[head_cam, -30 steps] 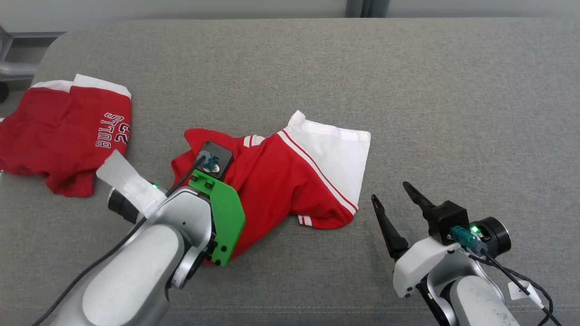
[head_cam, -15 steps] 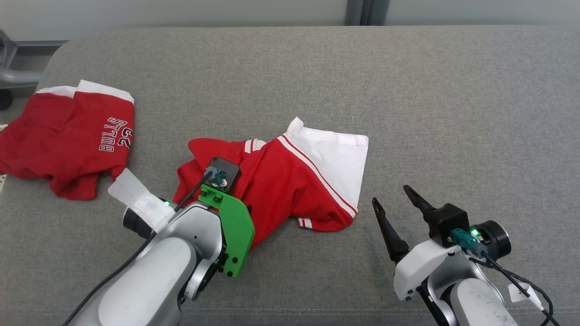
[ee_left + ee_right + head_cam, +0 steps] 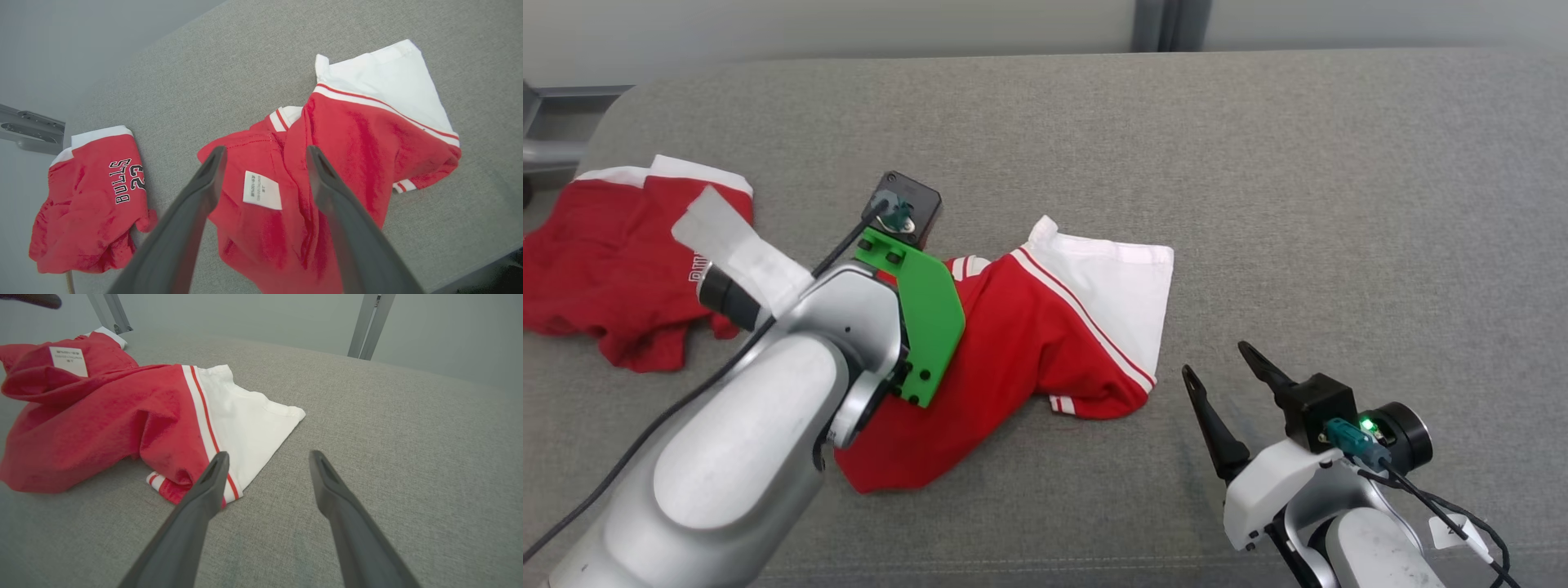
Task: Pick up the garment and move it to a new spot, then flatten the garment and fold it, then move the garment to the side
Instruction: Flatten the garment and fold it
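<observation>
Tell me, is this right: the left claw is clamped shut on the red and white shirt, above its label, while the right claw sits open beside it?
No. The left gripper is open, not clamped: the left wrist view shows its fingers spread above the white label on the shirt. The right gripper sits open beside it.

Red garment [image 3: 1029, 335] with white striped end lies crumpled.
</observation>
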Motion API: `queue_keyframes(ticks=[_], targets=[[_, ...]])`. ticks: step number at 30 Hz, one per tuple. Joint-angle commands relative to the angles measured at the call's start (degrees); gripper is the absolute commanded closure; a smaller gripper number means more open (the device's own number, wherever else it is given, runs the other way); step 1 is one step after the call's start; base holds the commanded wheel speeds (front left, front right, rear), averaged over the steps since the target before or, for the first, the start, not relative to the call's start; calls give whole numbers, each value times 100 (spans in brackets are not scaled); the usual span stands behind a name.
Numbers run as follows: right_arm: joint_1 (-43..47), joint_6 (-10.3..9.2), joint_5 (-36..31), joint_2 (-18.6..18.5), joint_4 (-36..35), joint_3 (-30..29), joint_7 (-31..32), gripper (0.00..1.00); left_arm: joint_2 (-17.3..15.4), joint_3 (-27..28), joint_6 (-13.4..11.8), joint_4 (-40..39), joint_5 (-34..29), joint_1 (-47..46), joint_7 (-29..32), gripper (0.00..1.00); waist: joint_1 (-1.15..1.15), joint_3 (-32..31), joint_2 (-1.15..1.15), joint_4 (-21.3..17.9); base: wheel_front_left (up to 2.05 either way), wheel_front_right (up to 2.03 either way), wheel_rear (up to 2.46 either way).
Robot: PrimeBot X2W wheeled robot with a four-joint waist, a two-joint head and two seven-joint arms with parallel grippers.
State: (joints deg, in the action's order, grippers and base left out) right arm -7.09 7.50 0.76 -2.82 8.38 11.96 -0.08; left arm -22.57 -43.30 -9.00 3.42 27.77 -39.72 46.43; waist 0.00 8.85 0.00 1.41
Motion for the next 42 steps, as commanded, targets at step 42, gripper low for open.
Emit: queue_keyframes(ticks=[42], targets=[[-422,-2,-69,-12,-39,50,-124,0,34,-193,6,1579,77,-1009,1211,4,0,1026,0,-630,0,0,0]])
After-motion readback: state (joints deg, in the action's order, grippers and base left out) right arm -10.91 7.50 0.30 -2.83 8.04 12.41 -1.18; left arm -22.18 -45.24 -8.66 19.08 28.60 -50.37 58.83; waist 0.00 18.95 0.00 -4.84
